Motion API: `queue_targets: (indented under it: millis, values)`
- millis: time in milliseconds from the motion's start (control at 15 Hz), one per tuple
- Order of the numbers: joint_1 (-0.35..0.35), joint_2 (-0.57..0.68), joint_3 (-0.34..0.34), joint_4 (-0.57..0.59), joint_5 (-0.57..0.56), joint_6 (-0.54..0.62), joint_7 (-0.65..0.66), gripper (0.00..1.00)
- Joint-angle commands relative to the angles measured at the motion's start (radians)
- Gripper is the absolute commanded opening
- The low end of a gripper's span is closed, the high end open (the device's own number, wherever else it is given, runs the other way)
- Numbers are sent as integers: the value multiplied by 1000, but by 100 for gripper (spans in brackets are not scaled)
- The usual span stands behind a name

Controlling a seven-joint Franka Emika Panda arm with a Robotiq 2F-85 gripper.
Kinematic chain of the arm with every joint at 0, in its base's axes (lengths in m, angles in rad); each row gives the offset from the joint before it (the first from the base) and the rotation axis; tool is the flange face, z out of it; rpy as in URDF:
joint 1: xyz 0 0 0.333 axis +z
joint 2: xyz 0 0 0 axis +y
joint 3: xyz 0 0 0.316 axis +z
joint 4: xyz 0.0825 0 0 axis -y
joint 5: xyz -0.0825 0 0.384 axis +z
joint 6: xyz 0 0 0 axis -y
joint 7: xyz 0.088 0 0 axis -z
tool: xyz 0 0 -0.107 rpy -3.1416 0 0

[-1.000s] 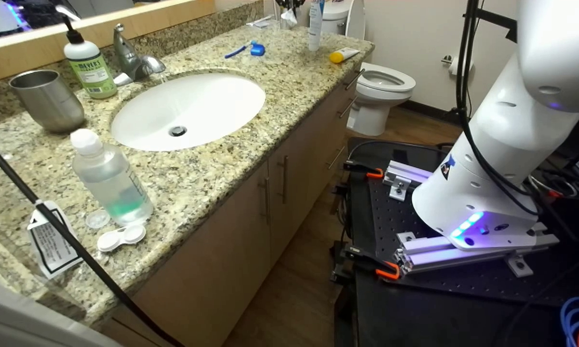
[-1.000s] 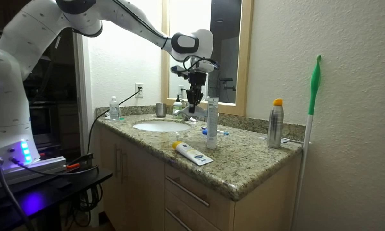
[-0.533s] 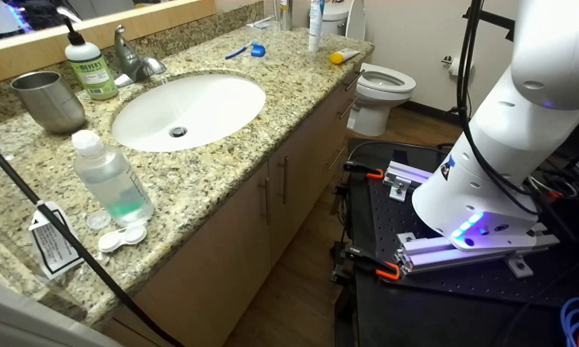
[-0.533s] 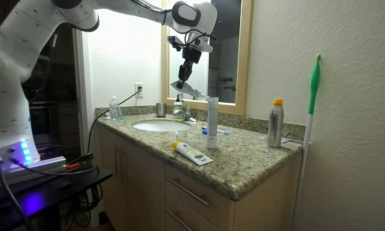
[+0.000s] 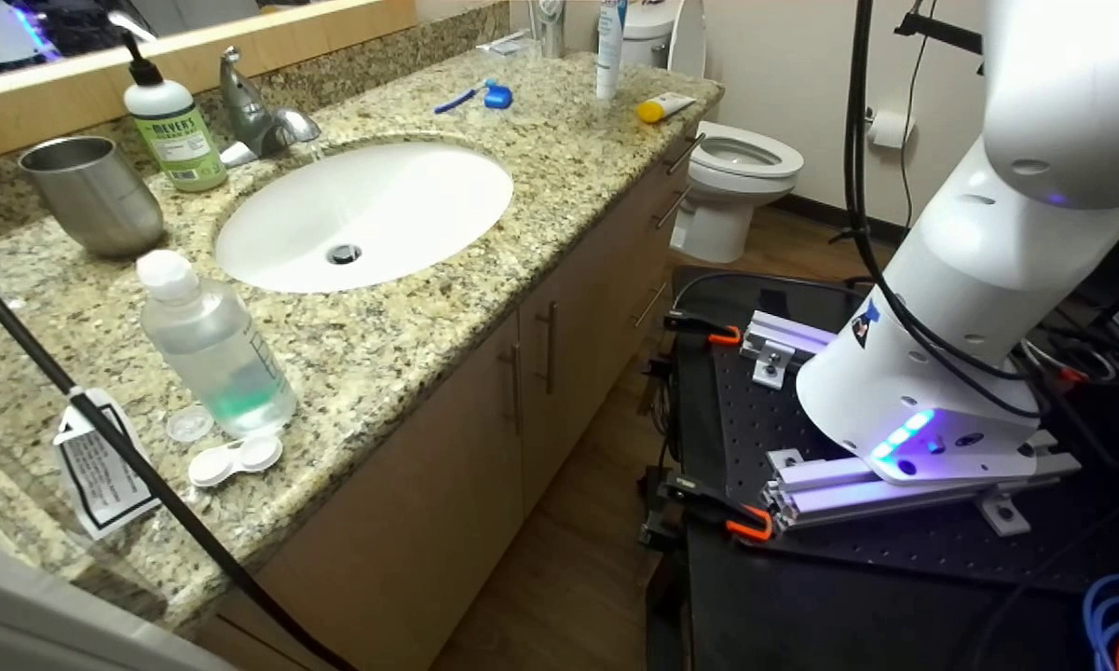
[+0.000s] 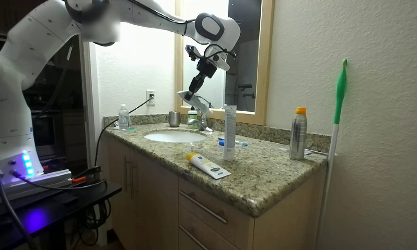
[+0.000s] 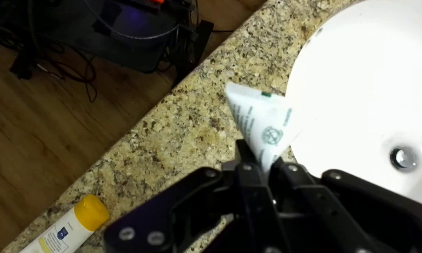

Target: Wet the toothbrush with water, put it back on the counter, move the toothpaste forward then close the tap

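While the toothpaste (image 7: pixel 263 123) is held aloft by the gripper (image 6: pixel 189 96), pinched between its nearly closed fingers, its long axis is slanted, flat end uppermost; for the likely set-down onto the counter (image 7: pixel 182 130), seen below beside the basin (image 7: pixel 337 88), levelling is presumably required.

Up and leaning — vs a second ago.
My gripper (image 6: pixel 189 95) sits higher, tilted off near-vertical; in the last half second it dipped a bit — white tube (image 6: pixel 198 103) now slants more steeply.
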Motion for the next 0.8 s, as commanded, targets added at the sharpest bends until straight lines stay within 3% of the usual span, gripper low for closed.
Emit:
queue_targets:
  millis: [0, 133, 267, 533, 733]
  values:
    - [24, 58, 6, -6, 61, 195, 105, 3]
    - [45, 108, 17, -1, 95, 317, 162, 3]
    - [44, 170, 57, 51, 97, 335, 240, 3]
    - [-27, 268, 91, 236, 216, 172, 379, 3]
    - [-75, 283, 100, 317, 323, 210, 412, 3]
